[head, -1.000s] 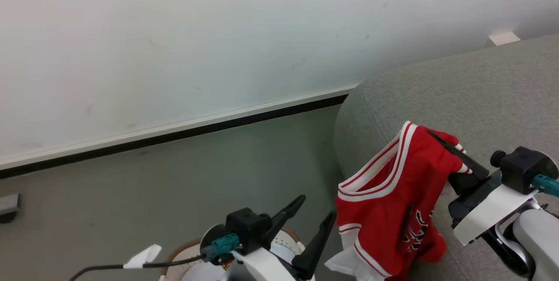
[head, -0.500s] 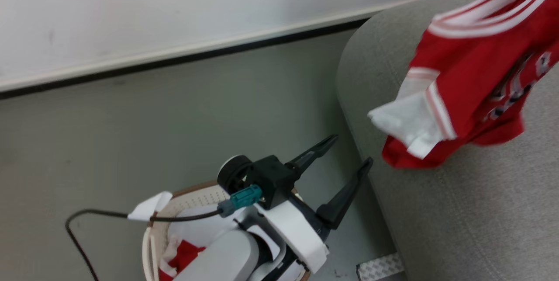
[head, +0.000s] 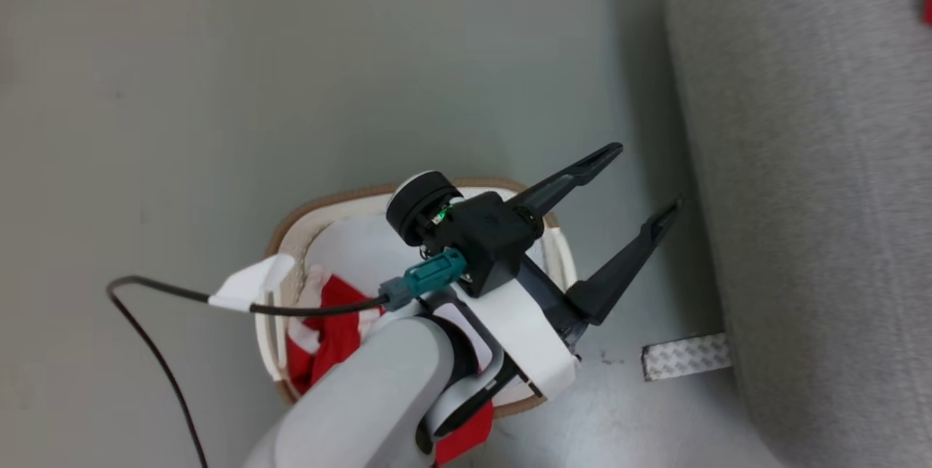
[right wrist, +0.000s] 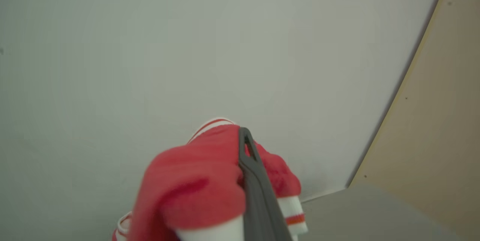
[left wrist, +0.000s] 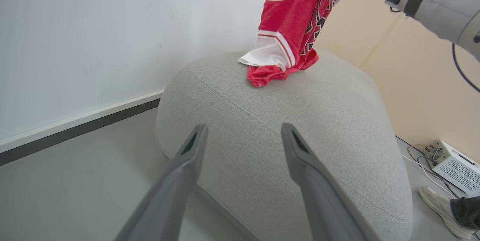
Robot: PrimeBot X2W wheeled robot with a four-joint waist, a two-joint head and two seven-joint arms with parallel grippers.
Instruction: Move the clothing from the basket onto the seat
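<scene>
Seemingly limp and light, the bright red white-trimmed fabric garment [left wrist: 290, 20] hangs by a bunched fold from the right gripper [right wrist: 236, 141], fingers [right wrist: 257, 188] clamped on it, hem resting on the grey fabric sofa [left wrist: 337, 121]; the left gripper [head: 649, 174] spreads wide.

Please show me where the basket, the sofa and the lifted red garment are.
basket [head: 331, 204]: head view, on its brown rim.
sofa [left wrist: 270, 121]: left wrist view, on its grey top.
red garment [left wrist: 294, 20]: left wrist view, on its red middle.
</scene>
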